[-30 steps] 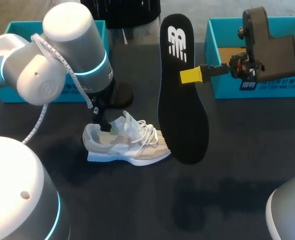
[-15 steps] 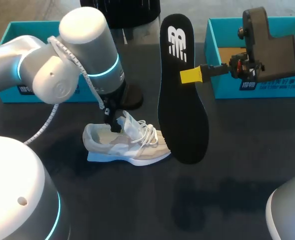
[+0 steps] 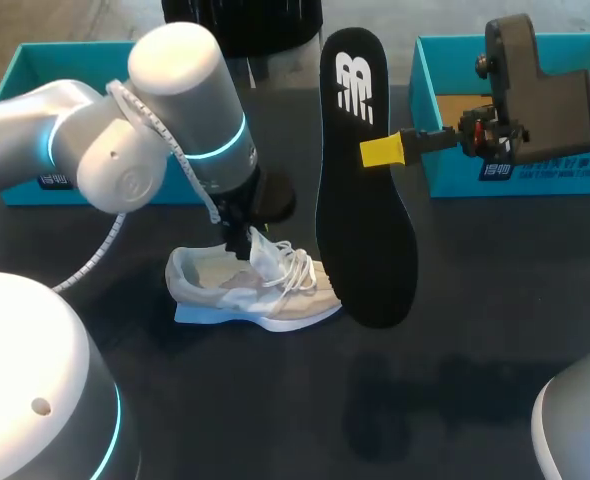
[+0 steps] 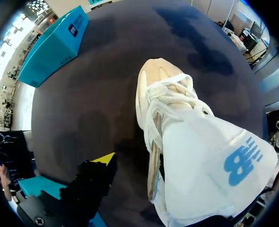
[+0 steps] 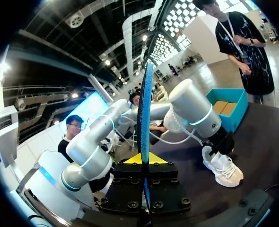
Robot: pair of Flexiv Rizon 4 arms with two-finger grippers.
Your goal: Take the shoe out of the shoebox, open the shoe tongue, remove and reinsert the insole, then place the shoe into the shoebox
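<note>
The right gripper [image 3: 383,152] pinches the black insole [image 3: 360,200] by its edge and holds it upright, its lower end just past the beige sneaker [image 3: 260,295] on the dark table [image 3: 475,300]. The left gripper [image 3: 243,238] sits at the sneaker's raised white tongue [image 4: 215,170], and the opening is in plain view. I cannot tell whether its jaws grip the tongue. One teal shoebox [image 3: 445,70] stands behind the right jaws, and the other teal box [image 3: 35,60] is well behind the left.
</note>
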